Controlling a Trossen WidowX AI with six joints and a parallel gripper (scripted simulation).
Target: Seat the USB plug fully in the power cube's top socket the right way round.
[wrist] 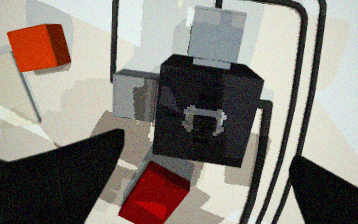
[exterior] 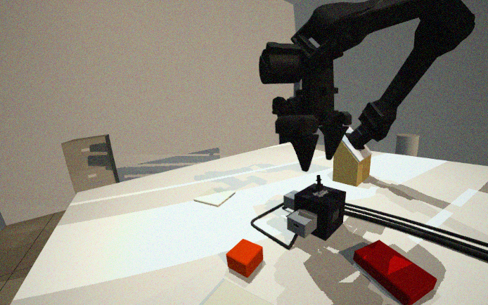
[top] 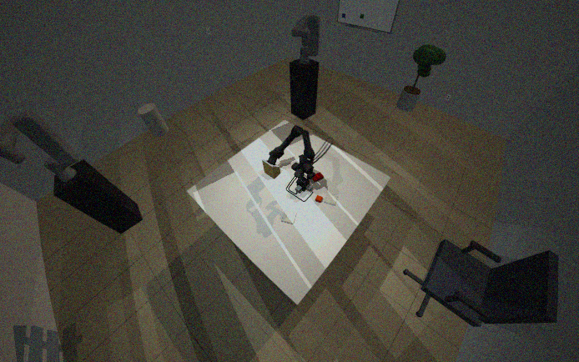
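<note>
The black power cube (exterior: 325, 211) (wrist: 175, 135) stands on the table (exterior: 150, 248). Its top socket (wrist: 189, 120) shows a pale metal outline. A small dark USB plug (exterior: 318, 182) (wrist: 205, 123) stands upright in it, with its upper part sticking out; which way round it sits cannot be told. My gripper (exterior: 317, 164) (wrist: 207, 150) is open and empty. It points down above the cube, with the fingertips apart and higher than the plug. In the top view the arm largely hides the cube.
Grey plugs (exterior: 302, 223) (wrist: 215, 35) stick out of two cube sides. Black cables (exterior: 413, 224) (wrist: 300, 100) loop around it. An orange block (top: 319, 198) (exterior: 245, 256) (wrist: 32, 48) and a red block (top: 318, 176) (exterior: 395, 269) (wrist: 155, 195) lie nearby. The arm rises from a slant-topped wooden block (top: 271, 170) (exterior: 344, 171).
</note>
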